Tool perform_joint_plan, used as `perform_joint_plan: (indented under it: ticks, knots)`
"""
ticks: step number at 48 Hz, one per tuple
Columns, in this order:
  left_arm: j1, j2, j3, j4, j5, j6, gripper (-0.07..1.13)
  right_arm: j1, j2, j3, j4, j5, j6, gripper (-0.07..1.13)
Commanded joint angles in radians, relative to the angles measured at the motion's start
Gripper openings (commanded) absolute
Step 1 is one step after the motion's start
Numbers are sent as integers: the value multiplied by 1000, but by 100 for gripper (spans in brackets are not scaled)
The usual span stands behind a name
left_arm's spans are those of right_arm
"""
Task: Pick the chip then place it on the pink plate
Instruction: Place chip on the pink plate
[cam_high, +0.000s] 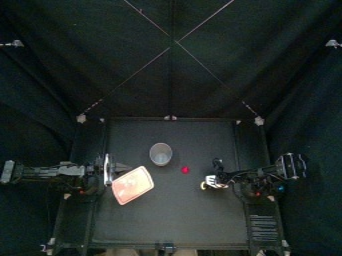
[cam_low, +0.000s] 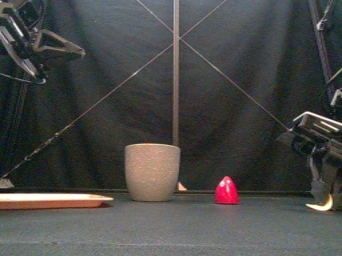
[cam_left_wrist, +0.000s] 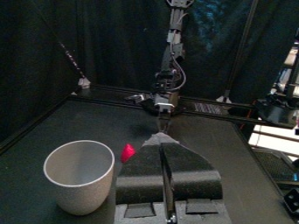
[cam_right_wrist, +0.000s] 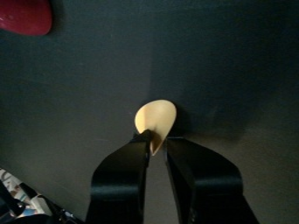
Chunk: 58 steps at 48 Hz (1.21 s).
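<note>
The chip (cam_right_wrist: 156, 114) is a small pale yellow oval. My right gripper (cam_right_wrist: 156, 138) is shut on its lower edge, low over the table's right side (cam_high: 214, 183). In the front view the chip (cam_low: 321, 207) shows pale at the gripper's tip, just above the tabletop. The flat pink plate (cam_high: 132, 185) lies at the front left, seen edge-on in the front view (cam_low: 51, 200). My left gripper (cam_left_wrist: 163, 142) is shut on nothing and rests beside the plate's left edge (cam_high: 103, 171), raised off the table.
A tall grey speckled cup (cam_high: 162, 153) stands in the middle (cam_low: 152, 171), between the chip and the plate. A small red toy (cam_high: 185, 169) sits just right of it (cam_low: 227, 190), also showing in the right wrist view (cam_right_wrist: 24, 16).
</note>
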Motion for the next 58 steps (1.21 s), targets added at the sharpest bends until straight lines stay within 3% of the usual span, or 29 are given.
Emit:
perform_joint_plan:
  ticks: [1, 7, 23, 41, 51, 58]
  knots:
    - [3, 2, -11, 3, -3, 2, -2, 2, -8, -34, -35, -3, 0, 50]
    - [9, 2, -9, 3, 0, 2, -2, 3, -21, -103, -109, -3, -8, 50]
    - [15, 3, -8, 5, 0, 3, -2, 14, 66, -434, -446, -25, 0, 50]
    - [15, 2, -11, 2, -2, 0, -2, 26, 488, -844, -549, -204, -14, 50]
    - [14, 2, -11, 2, 0, 0, -2, 31, 669, -1062, -658, -216, -6, 50]
    - [14, 2, -12, 3, 0, 0, -2, 25, 746, -1155, -684, -213, -11, 50]
